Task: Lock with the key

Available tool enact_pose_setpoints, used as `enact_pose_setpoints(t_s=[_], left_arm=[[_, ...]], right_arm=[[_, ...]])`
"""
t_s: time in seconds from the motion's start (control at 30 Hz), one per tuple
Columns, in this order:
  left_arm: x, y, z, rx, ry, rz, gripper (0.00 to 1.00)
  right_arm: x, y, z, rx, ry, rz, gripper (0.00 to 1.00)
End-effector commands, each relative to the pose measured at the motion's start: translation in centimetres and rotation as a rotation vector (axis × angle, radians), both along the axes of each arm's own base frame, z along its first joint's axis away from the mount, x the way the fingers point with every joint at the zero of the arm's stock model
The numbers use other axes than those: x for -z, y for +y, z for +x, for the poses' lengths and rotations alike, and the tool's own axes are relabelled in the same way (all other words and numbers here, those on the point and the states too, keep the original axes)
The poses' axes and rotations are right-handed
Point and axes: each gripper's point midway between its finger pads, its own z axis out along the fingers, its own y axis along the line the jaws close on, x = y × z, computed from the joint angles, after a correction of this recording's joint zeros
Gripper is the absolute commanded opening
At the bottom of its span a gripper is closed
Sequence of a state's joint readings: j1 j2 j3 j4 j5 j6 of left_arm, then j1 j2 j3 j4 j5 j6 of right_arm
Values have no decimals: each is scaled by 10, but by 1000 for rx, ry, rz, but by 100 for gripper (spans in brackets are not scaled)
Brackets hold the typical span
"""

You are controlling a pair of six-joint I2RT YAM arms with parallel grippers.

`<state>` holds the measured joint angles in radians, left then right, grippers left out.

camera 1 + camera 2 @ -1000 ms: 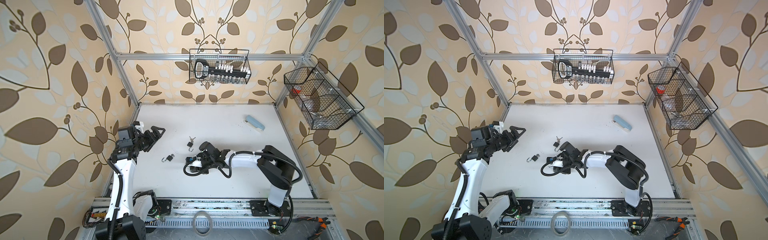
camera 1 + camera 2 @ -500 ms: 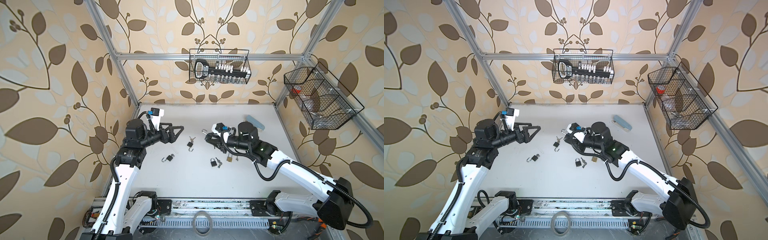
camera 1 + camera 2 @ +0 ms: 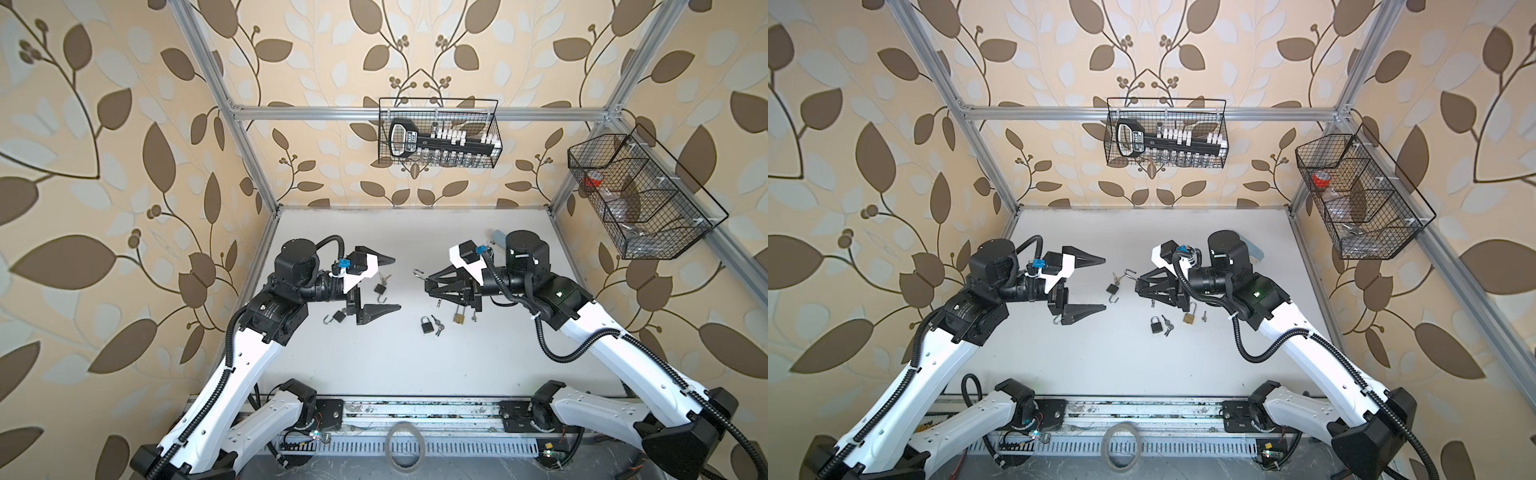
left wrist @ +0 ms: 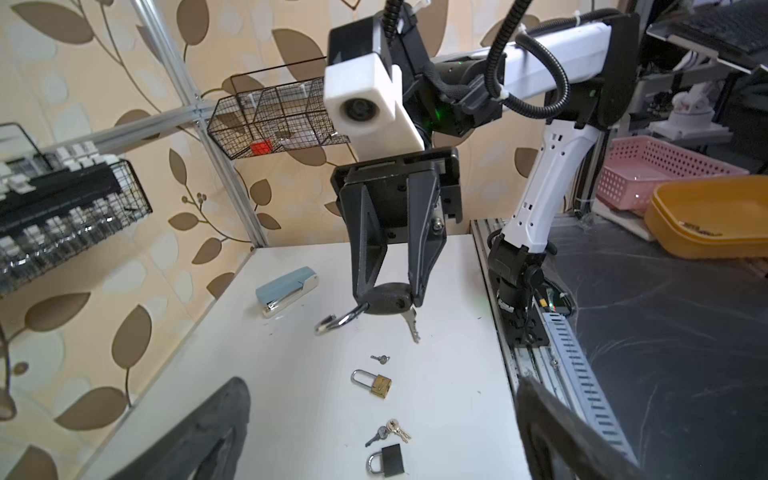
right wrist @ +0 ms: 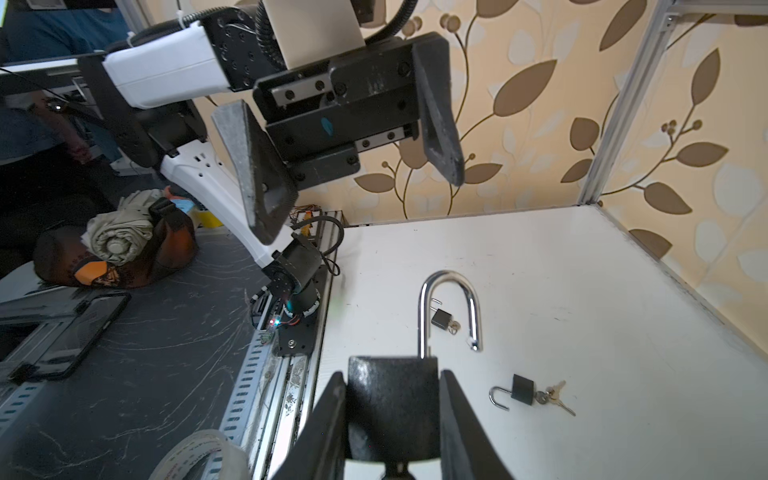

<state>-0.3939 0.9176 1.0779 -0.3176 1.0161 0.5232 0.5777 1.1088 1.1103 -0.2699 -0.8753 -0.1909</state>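
Right of centre, above the table (image 3: pixel 395 374), the right gripper (image 3: pixel 428 284) is clamped on the black padlock (image 3: pixel 417 273), held clear of the surface. Both top views give little more than its shackle poking out to the left. The right wrist view shows that shackle (image 5: pixel 449 307) swung open, and the left wrist view catches the key (image 4: pixel 412 326) dangling from the body. Opposite hangs the left gripper (image 3: pixel 397 284), jaws spread wide, nothing between them. A brass padlock (image 3: pixel 458 318) lies on the table just nearer.

The padlock (image 5: pixel 392 399) has a polished metal shackle (image 5: pixel 448 276); the table (image 5: pixel 582 332) is smooth white.
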Motion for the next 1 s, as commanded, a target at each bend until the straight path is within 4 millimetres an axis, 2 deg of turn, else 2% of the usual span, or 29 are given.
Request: enact_pose_setpoints(t_s=[0.0, 0.2, 0.5, 0.57, 0.67, 0.97], left_arm=[[-14, -7, -1, 47, -161, 17, 96], [-14, -22, -3, 116, -160, 46, 74], [-9, -28, -6, 149, -155, 65, 49], [-8, -28, -6, 150, -154, 66, 47], [-6, -29, -5, 149, -154, 72, 40], [-2, -30, -5, 156, -149, 79, 33]], right_arm=[[-18, 0, -19, -98, -4, 35, 0], [-21, 4, -27, -133, -10, 36, 0], [-23, 9, -31, -146, -17, 36, 0], [-22, 11, -31, -147, -14, 34, 0], [-22, 13, -32, -153, -16, 36, 0], [-28, 15, -36, -156, -24, 45, 0]])
